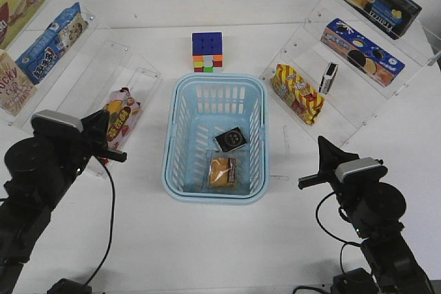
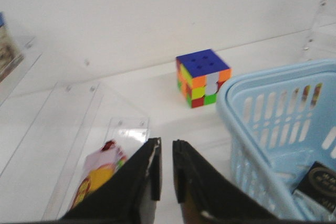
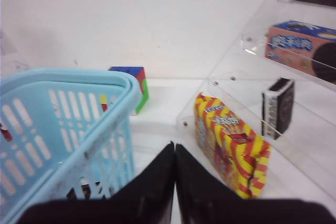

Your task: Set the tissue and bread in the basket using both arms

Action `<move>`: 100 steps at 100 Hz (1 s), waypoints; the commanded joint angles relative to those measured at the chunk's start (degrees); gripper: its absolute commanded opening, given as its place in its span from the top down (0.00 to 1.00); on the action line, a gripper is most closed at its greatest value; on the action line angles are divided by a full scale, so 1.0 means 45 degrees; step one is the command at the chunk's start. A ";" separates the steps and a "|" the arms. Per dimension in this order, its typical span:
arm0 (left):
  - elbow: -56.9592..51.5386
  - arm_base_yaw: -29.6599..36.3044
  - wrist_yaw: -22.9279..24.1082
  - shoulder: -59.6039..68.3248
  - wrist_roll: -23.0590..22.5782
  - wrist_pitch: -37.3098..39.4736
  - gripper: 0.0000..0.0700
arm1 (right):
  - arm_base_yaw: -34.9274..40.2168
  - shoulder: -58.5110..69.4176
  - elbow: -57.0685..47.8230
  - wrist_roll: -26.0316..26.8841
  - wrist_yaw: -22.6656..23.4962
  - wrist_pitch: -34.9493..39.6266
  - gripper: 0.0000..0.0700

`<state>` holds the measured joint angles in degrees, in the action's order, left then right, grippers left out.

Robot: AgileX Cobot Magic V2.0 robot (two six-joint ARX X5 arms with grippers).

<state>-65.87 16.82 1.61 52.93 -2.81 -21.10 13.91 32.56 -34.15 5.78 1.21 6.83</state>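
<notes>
The light blue basket stands mid-table. Inside it lie the black tissue packet and, nearer to me, the wrapped tan bread. My left gripper hangs left of the basket, empty, its jaws a narrow gap apart. My right gripper hangs right of the basket, shut and empty. The left wrist view shows the basket rim and a corner of the tissue. The right wrist view shows the basket rim; the bread is hidden in both wrist views.
A colour cube sits behind the basket. Clear shelves flank it: a red-pink snack bag and boxes on the left, a yellow-red bag, a small black pack and a blue cookie box on the right.
</notes>
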 commanded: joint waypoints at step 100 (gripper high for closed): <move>0.7533 -0.1617 0.0223 -0.5008 0.1632 0.4517 1.00 | 0.0083 -0.0476 0.0233 -0.0287 -0.0942 -0.0175 1.00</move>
<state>-30.92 9.50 2.70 31.05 4.05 -0.82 14.09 30.35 -32.95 4.80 -3.03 6.94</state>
